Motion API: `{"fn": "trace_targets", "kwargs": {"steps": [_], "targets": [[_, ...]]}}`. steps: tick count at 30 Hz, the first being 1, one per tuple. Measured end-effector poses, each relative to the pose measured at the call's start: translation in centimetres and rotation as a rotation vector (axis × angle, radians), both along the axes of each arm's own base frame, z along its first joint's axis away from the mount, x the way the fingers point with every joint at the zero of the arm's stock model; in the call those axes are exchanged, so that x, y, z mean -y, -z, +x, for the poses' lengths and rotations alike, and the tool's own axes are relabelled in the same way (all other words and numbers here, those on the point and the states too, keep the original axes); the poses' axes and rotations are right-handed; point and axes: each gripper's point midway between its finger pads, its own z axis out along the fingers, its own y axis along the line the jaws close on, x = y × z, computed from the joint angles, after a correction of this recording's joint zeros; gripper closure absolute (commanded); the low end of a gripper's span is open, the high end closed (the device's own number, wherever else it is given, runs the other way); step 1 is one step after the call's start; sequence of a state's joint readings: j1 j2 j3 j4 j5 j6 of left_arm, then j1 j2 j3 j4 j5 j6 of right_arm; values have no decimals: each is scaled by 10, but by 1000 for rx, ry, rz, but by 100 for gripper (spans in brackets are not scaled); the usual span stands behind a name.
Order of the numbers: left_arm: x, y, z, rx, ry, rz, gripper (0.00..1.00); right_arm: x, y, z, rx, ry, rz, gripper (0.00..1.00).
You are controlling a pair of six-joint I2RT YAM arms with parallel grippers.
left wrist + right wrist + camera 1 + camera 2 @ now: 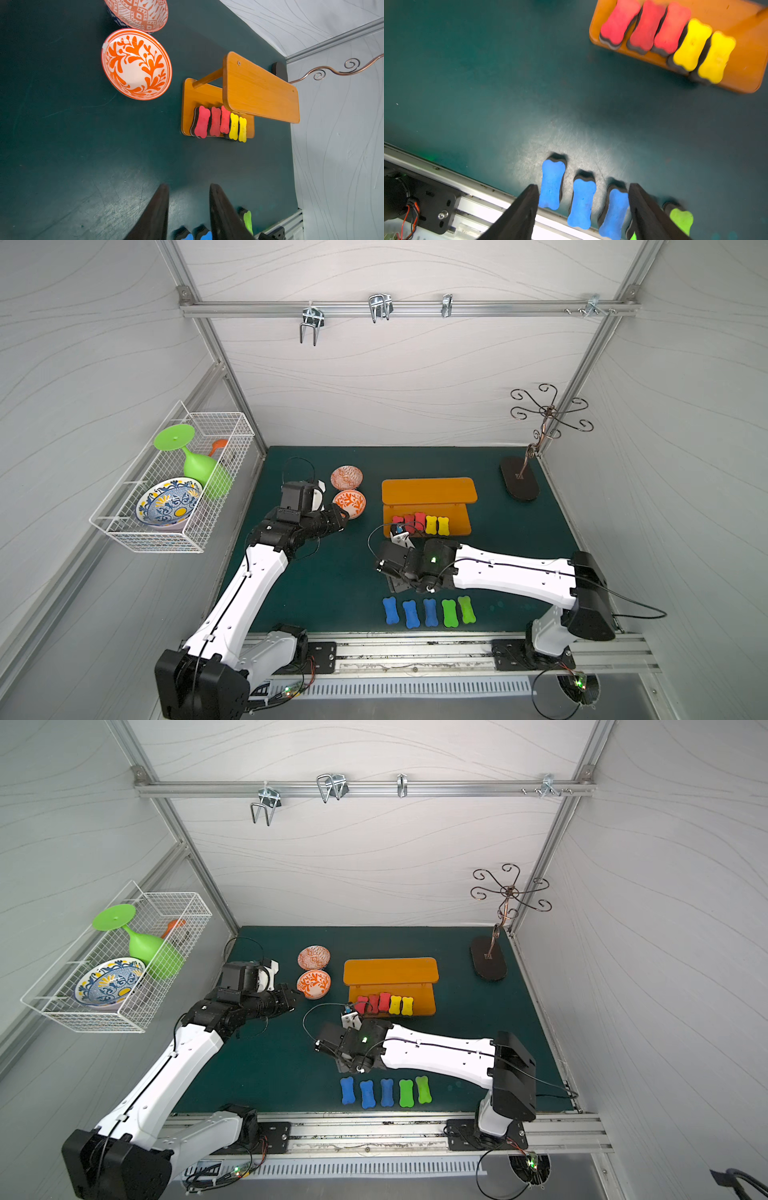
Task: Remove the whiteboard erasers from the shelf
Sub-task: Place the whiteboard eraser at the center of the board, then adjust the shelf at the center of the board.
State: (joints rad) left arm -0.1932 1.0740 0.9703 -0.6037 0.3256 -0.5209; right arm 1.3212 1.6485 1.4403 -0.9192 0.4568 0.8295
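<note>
Five red and yellow erasers (pixel 420 523) sit rowed on the lower board of the shelf (pixel 428 489), just beyond the right gripper (pixel 583 185). Its jaws gape empty over the blue and green erasers (pixel 430 612) on the mat (pixel 332 572); left gripper (pixel 189 185) likewise parted, empty.

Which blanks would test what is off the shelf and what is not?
1. The shelf holds ___ erasers, all on its lower board.
2. The two yellow erasers lie beside three ___ ones.
3. On the mat lie three blue erasers and two ___ ones.
Missing words: five; red; green.
</note>
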Motion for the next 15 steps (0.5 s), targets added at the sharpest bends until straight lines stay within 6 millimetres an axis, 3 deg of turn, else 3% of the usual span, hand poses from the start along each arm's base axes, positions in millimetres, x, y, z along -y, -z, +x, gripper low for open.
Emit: {"fn": "trace_targets", "kwargs": {"steps": [6, 15], "targets": [[9, -1, -4, 1, 31, -5, 64, -7, -15, 15, 42, -11, -1, 27], [10, 0, -4, 0, 42, 0, 63, -4, -17, 33, 70, -45, -30, 27]]}}
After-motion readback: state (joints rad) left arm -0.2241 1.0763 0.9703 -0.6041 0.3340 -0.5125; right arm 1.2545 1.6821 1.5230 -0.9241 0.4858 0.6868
